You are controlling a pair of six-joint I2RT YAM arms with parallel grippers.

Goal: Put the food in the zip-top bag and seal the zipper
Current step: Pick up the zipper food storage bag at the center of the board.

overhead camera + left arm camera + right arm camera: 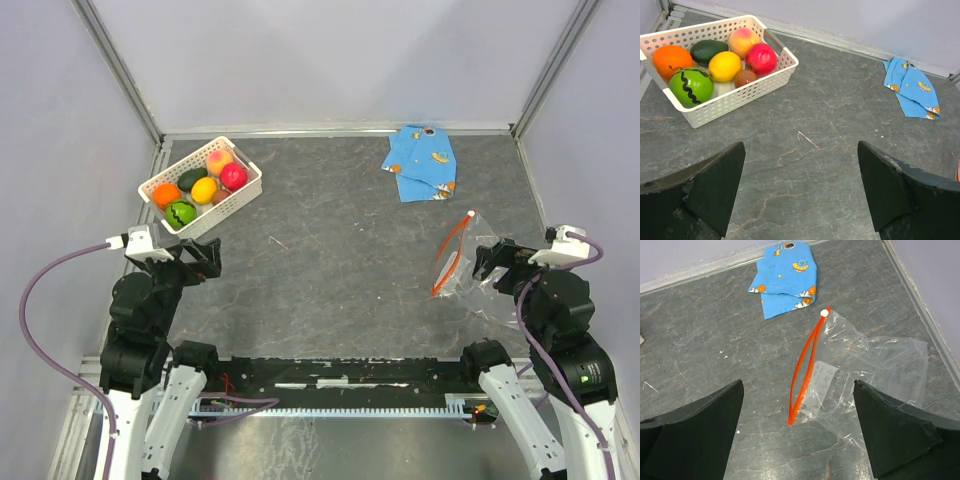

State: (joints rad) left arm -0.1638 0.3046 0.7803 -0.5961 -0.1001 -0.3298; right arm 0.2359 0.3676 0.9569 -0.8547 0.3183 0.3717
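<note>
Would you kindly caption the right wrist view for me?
Open jaws frame the unsealed zip-top bag; blue cloth lies beyond.

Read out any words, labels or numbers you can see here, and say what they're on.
Nothing can be read outright.
zip-top bag: faint grey print, too small and blurred to read.
blue cloth: cartoon pictures only, no words visible.
white basket and toy fruits: no text.

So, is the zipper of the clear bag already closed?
No, in the right wrist view the two red-orange strips of the zipper bow apart, so the zip-top bag stands open.
</note>
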